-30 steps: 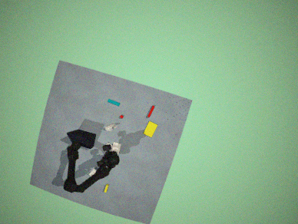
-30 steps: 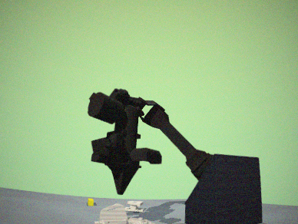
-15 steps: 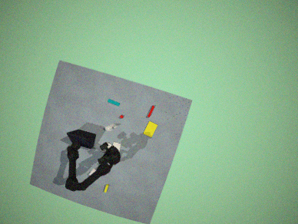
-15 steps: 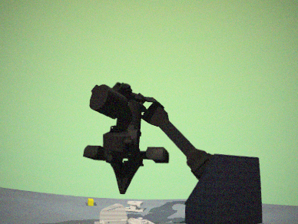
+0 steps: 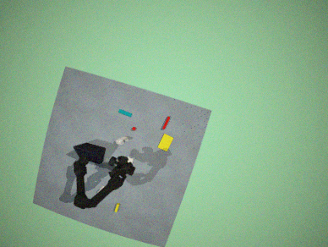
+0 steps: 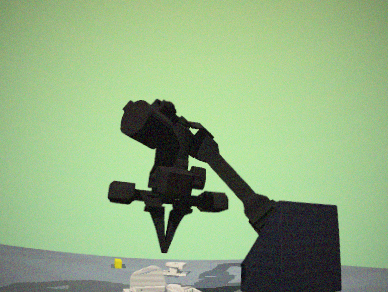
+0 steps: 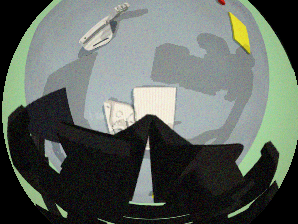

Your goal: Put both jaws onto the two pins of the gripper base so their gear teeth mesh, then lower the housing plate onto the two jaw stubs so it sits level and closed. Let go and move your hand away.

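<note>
My gripper (image 6: 164, 251) (image 7: 150, 118) is shut and empty, pointing down above the table. In the wrist view a white ribbed plate (image 7: 155, 102) lies just beyond the fingertips, with a white part with holes (image 7: 118, 115) against its left side. The fingers hide the near edges of both. A white jaw-like part (image 7: 99, 39) (image 5: 122, 140) lies apart from them. In the exterior view a rounded ribbed white part (image 6: 147, 280) and a smaller white part (image 6: 175, 267) show low down. Whether any gear teeth mesh cannot be told.
A yellow block (image 5: 166, 142) (image 7: 240, 32), a red bar (image 5: 166, 123), a small red piece (image 5: 133, 128) and a teal bar (image 5: 125, 112) lie on the grey table (image 5: 84, 97). A small yellow bar (image 5: 117, 207) lies near the arm's elbow. The dark arm base (image 6: 300, 245) stands to one side.
</note>
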Available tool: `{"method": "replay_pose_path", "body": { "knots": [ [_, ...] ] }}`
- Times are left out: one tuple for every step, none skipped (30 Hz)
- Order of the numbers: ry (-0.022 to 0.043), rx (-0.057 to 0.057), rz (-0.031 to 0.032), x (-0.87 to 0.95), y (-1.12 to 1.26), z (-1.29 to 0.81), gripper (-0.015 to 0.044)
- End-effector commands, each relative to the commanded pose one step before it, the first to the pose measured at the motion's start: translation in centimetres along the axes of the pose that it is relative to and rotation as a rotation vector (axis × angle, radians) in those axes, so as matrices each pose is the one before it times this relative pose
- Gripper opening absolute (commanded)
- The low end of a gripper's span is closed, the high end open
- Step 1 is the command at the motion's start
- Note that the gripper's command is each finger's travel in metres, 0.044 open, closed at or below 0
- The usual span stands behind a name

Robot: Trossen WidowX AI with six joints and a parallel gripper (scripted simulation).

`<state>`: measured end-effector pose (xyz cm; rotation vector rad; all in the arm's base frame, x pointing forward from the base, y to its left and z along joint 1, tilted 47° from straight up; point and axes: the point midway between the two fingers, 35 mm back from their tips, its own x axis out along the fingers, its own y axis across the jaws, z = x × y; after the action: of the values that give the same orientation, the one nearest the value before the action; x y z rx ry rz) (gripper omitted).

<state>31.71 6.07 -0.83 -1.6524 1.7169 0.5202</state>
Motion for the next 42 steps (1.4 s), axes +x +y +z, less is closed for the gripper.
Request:
{"method": "replay_pose_path", "body": {
  "knots": [
    [-0.00384, -0.1273, 0.00233, -0.098, 0.086, 0.772, 0.0],
    [-0.00015, -0.031, 0.0002, -0.006, 0.019, 0.178, 0.0],
    [-0.00014, -0.031, 0.00019, -0.006, 0.014, 0.179, 0.0],
    [-0.00013, -0.031, 0.00019, -0.006, 0.01, 0.179, 0.0],
    [-0.00013, -0.031, 0.00019, -0.005, 0.005, 0.18, 0.0],
    [-0.00012, -0.031, 0.00019, -0.005, 0.001, 0.18, 0.0],
    [-0.00012, -0.0309, 0.00019, -0.005, -0.004, 0.18, 0.0],
    [-0.00011, -0.0309, 0.00019, -0.004, -0.008, 0.18, 0.0],
    [-0.00011, -0.0309, 0.00019, -0.004, -0.013, 0.18, 0.0],
    [-0.0001, -0.0309, 0.00019, -0.003, -0.017, 0.179, 0.0],
    [-0.0001, -0.0309, 0.00019, -0.003, -0.022, 0.179, 0.0],
    [-0.00009, -0.0309, 0.00019, -0.003, -0.026, 0.178, 0.0],
    [-0.00009, -0.0309, 0.00019, -0.002, -0.031, 0.178, 0.0],
    [-0.00008, -0.0309, 0.00019, -0.002, -0.035, 0.177, 0.0],
    [-0.00008, -0.0309, 0.0002, -0.002, -0.04, 0.176, 0.0],
    [0.00029, -0.0308, -0.00061, 0.013, -0.05, 0.191, 0.0],
    [0.00032, -0.0308, -0.0006, 0.013, -0.054, 0.19, 0.0],
    [0.00032, -0.0308, -0.00056, 0.013, -0.059, 0.188, 0.0],
    [0.00028, -0.0308, -0.00044, 0.012, -0.063, 0.184, 0.0],
    [0.00026, -0.0308, -0.00036, 0.011, -0.067, 0.182, 0.0],
    [0.00028, -0.0308, -0.00034, 0.011, -0.071, 0.18, 0.0],
    [0.00024, -0.0308, -0.00025, 0.01, -0.075, 0.176, 0.0],
    [0.00022, -0.0308, -0.00019, 0.01, -0.079, 0.174, 0.0],
    [0.00023, -0.0308, -0.00018, 0.01, -0.083, 0.172, 0.0],
    [0.00024, -0.0308, -0.00016, 0.01, -0.088, 0.169, 0.0],
    [-0.00016, -0.0309, 0.00034, 0.001, -0.085, 0.157, 0.0],
    [-0.00016, -0.0309, 0.00034, 0.001, -0.089, 0.155, 0.0],
    [-0.00016, -0.0309, 0.00035, 0.002, -0.093, 0.153, 0.0],
    [-0.00016, -0.0309, 0.00035, 0.002, -0.097, 0.15, 0.0],
    [-0.00016, -0.0309, 0.00036, 0.002, -0.101, 0.148, 0.0],
    [-0.00017, -0.0309, 0.00036, 0.003, -0.105, 0.145, 0.0],
    [-0.00017, -0.0309, 0.00037, 0.003, -0.108, 0.143, 0.0],
    [-0.00017, -0.0309, 0.00037, 0.004, -0.112, 0.14, 0.0],
    [-0.00018, -0.0309, 0.00037, 0.004, -0.116, 0.137, 0.0],
    [-0.00018, -0.0309, 0.00038, 0.004, -0.119, 0.134, 0.0],
    [-0.00019, -0.0309, 0.00038, 0.005, -0.123, 0.131, 0.0],
    [-0.00019, -0.0309, 0.00039, 0.005, -0.126, 0.128, 0.0],
    [-0.0002, -0.0309, 0.00039, 0.006, -0.129, 0.125, 0.0],
    [-0.0002, -0.0309, 0.0004, 0.006, -0.132, 0.121, 0.0],
    [-0.00021, -0.0309, 0.0004, 0.007, -0.135, 0.118, 0.0],
    [-0.00022, -0.0309, 0.00041, 0.007, -0.138, 0.115, 0.0],
    [-0.00022, -0.0309, 0.00041, 0.007, -0.141, 0.111, 0.0]
  ]
}}
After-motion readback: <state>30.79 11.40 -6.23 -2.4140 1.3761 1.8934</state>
